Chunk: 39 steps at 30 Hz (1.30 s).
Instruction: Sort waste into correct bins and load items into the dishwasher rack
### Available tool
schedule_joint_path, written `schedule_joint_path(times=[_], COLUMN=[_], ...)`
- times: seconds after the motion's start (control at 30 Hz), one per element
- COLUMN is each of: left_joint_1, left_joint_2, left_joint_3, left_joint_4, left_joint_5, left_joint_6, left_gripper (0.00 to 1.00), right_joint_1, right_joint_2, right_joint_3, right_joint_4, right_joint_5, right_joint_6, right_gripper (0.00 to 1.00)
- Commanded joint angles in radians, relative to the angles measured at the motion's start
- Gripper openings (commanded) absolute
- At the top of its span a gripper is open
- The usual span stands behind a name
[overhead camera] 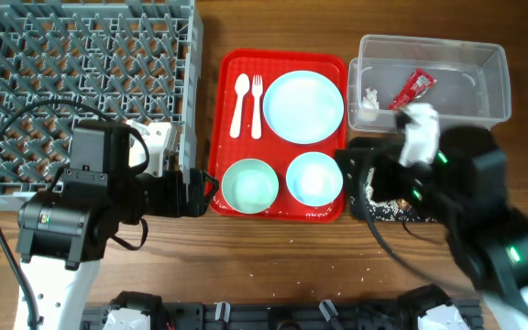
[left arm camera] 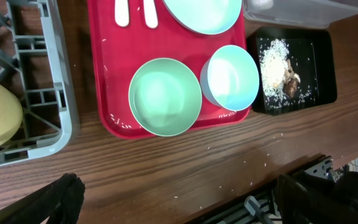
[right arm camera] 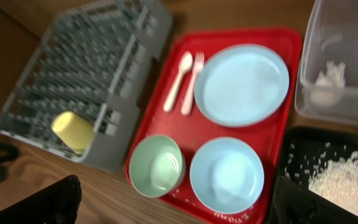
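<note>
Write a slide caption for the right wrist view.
Yellow cup sits in the grey dishwasher rack; plate, green bowl, blue bowl, spoon and fork lie on the red tray.

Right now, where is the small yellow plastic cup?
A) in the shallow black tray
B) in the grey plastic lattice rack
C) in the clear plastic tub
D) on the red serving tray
B: the small yellow plastic cup sits inside a corner of the grey plastic lattice rack, behind its outer wall.
</note>
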Motion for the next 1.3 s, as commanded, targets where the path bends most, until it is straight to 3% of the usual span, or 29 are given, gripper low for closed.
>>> schedule_joint_path(times=[0.0, 0.17, 0.27, 0.33, 0.57, 0.73, 1.1, 1.27], left_joint_1=[-0.005, -0.005, -0.005, -0.005, -0.005, -0.005, -0.005, -0.005], left_joint_2=[0.003, 0.003, 0.003, 0.003, 0.003, 0.003, 0.003, 0.006], left_joint_3=[0.004, 0.004, 0.004, 0.004, 0.004, 0.004, 0.004, 0.002], left_joint_4=[0.003, 0.003, 0.003, 0.003, 0.003, 0.003, 0.003, 0.146], left_joint_5=[0.019, 0.019, 0.019, 0.019, 0.019, 0.019, 0.019, 0.084], left_joint_6=[0.023, 0.023, 0.023, 0.023, 0.023, 0.023, 0.023, -0.198], left_gripper=[1.0, 1.0, 1.0, 1.0, 1.0, 1.0, 1.0, 1.0], right_joint_1=[-0.001, -0.001, -0.002, -0.023, -0.186, -0.192, -0.192, -0.192], right_joint_2=[-0.075, -0.071, -0.175, -0.314, -0.779, -0.852, -0.851, -0.851], right_joint_3=[-0.003, -0.005, -0.039, -0.176, -0.854, -1.088, -1.088, -1.088], right_joint_4=[-0.001, -0.077, 0.042, 0.116, 0.557, 0.877, 0.872, 0.872], right_joint_5=[0.029, 0.097, 0.141, 0.193, 0.119, 0.118, 0.119, 0.119], right_joint_6=[0.069, 0.045, -0.286, -0.388, -0.38, -0.38, -0.381, -0.381], right_gripper=[1.0, 1.0, 1.0, 1.0, 1.0, 1.0, 1.0, 1.0])
